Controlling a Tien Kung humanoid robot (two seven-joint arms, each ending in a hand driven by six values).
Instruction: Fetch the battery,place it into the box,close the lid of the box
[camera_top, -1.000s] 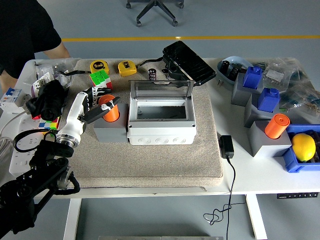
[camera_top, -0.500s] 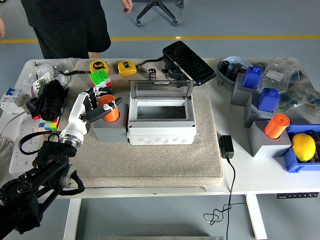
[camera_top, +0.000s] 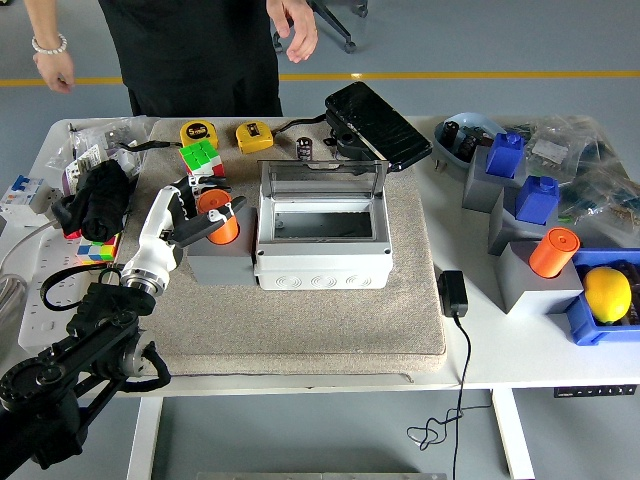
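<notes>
Behind the worktop (camera_top: 300, 372) a person (camera_top: 195, 50) has stepped across to the middle, while the robot's left hand (camera_top: 190, 212) has barely shifted. One grey box (camera_top: 322, 240) stands mid-mat, its one clear lid (camera_top: 322, 181) raised upright. Just left of it, touching, one grey holder (camera_top: 218, 262) carries the orange battery (camera_top: 218, 216), tilted, long axis leaning up-left toward the hand. Its fingers (camera_top: 212, 221) close around the battery. The box opening lies directly right of the hand. A second orange battery (camera_top: 554, 251) stands far right.
</notes>
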